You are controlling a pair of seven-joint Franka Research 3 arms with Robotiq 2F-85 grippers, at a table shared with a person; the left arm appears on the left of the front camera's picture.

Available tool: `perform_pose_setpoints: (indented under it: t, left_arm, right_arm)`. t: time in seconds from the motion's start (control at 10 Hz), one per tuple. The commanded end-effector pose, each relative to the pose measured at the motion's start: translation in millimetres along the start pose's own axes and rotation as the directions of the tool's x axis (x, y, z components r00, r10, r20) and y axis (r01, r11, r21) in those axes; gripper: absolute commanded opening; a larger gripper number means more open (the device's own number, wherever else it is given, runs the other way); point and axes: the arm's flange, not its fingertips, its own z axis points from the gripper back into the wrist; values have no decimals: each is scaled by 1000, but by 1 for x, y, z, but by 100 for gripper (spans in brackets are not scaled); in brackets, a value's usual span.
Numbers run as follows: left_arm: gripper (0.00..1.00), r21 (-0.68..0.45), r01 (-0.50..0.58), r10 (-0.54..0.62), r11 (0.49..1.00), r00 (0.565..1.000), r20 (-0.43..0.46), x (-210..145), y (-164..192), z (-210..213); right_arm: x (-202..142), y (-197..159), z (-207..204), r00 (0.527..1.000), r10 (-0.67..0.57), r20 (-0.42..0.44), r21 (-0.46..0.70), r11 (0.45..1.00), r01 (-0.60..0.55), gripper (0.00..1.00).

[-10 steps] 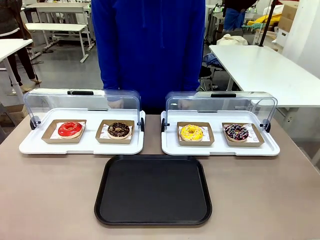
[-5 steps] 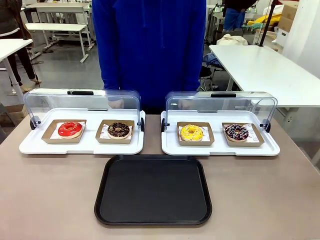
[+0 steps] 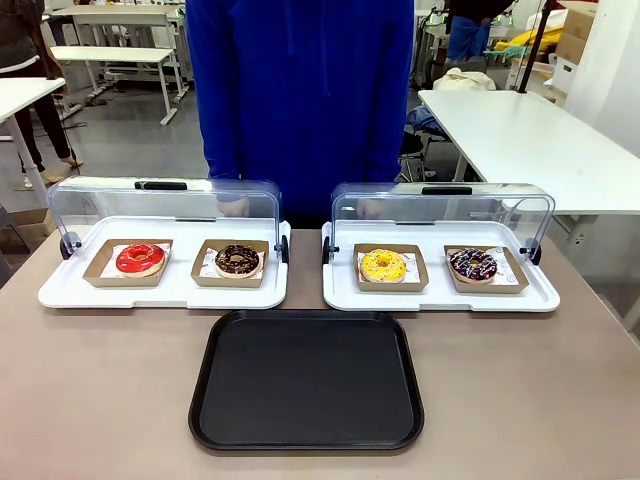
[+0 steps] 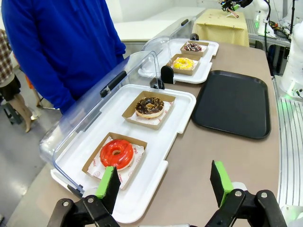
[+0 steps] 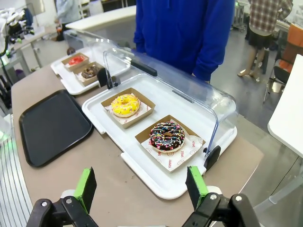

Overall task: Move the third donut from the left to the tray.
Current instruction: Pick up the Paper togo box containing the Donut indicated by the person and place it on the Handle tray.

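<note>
On the right-hand white tray [image 3: 440, 297], its clear lid [image 3: 440, 205] swung back, the yellow donut [image 3: 382, 265] sits in a cardboard holder [image 3: 415, 283], left of a dark sprinkled donut [image 3: 472, 264]. Nearer lies the black tray [image 3: 306, 380]. The left gripper [image 4: 164, 182] and right gripper [image 5: 141, 184] both gape wide, holding nothing.

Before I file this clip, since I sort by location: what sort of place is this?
Probably a lab or workshop with a mock bakery counter: donuts like the yellow donut sit on lidded white trays, with plain white work tables behind.
</note>
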Motion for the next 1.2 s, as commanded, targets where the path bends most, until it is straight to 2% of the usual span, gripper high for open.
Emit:
perform_pose_setpoints:
  t: [0.0,1.1]
  left_arm:
    - [100,5,14,-14,1000,1000,22,0,0,0]
    - [100,5,14,-14,1000,1000,22,0,0,0]
  right_arm:
    - [2,-4,-1,999,29,31,-6,1000,-29,100]
    - [2,-4,-1,999,29,31,-6,1000,-29,100]
